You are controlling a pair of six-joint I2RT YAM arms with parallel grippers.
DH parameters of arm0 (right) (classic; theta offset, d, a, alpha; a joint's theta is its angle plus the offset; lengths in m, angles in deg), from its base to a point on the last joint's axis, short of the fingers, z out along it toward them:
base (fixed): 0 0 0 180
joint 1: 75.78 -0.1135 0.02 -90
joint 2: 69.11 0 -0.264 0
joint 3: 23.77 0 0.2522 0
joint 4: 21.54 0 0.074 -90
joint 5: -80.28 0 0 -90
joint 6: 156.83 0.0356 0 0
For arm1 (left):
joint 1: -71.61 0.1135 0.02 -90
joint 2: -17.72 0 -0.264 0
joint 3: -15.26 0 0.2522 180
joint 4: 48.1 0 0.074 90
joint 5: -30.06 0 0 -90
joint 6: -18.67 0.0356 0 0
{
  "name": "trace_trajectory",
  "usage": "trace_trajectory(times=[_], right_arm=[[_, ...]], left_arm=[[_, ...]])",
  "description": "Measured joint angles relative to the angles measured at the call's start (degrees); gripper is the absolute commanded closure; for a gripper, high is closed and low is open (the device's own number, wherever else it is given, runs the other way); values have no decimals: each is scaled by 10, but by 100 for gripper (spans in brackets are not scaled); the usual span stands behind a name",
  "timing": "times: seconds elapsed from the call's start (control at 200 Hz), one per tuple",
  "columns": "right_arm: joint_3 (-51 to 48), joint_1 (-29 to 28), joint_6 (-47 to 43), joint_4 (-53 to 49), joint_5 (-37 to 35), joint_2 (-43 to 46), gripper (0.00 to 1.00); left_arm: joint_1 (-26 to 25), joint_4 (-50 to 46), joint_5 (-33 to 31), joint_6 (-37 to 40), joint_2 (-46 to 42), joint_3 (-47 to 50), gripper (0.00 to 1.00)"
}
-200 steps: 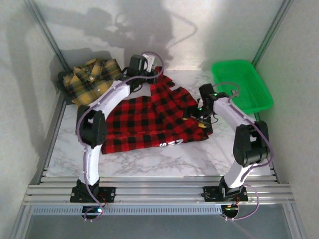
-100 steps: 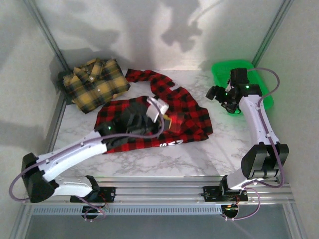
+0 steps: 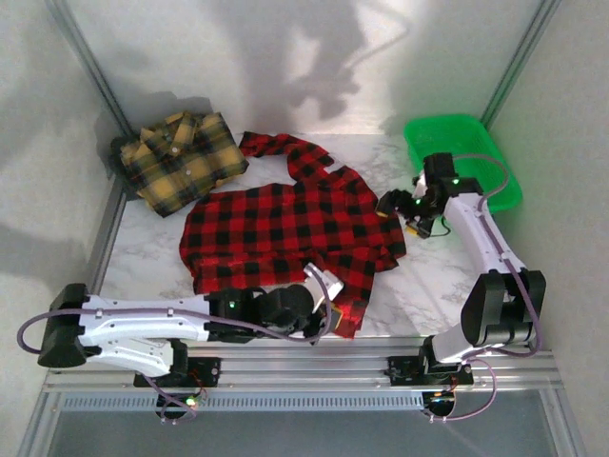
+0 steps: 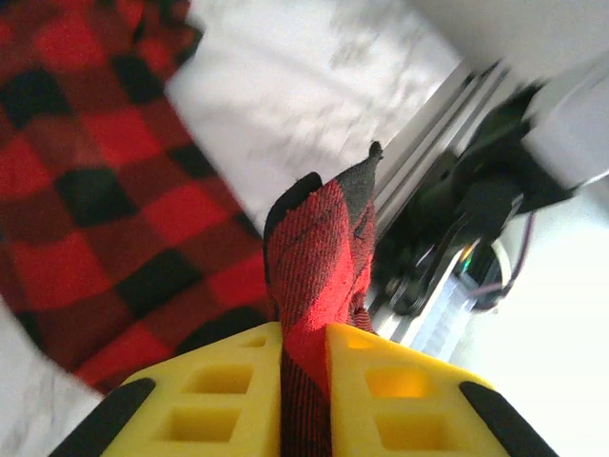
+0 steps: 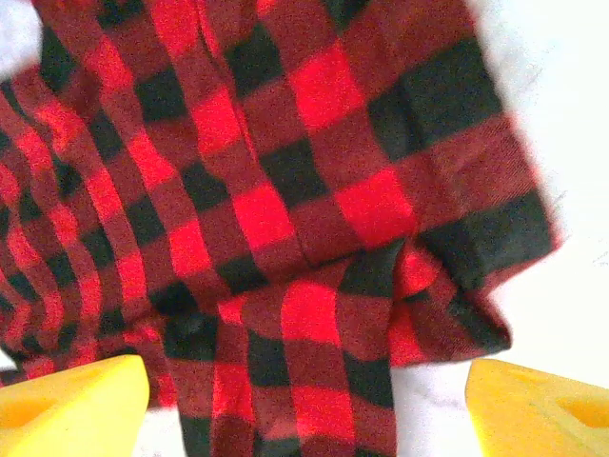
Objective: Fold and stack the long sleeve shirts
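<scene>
The red-and-black shirt is being pinched by the left pincer, best drawn evenly, the right pincer being held wide.

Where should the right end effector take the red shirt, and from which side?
The red shirt: take its rumpled right edge, from above and from the right. The cloth lies flat, but folds there raise it, and the open right end effector hangs over that edge. The left end effector grips the near corner.
</scene>
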Motion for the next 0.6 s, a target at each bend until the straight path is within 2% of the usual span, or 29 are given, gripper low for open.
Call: trace_trajectory(times=[0.17,0.36,0.445,0.601], right_arm=[[-65,-61,7,29,28,1,18],[-94,-117,24,57,40,-2,24],[-99,-134,39,75,40,-11,33],[-106,-154,73,112,40,-54,55]], left_arm=[[-3,-26,-44,-54,-2,81,85],[-3,-53,-91,-60,-2,87,86],[-3,-65,-110,-60,-2,87,86],[-3,-79,-130,-63,-2,87,86]])
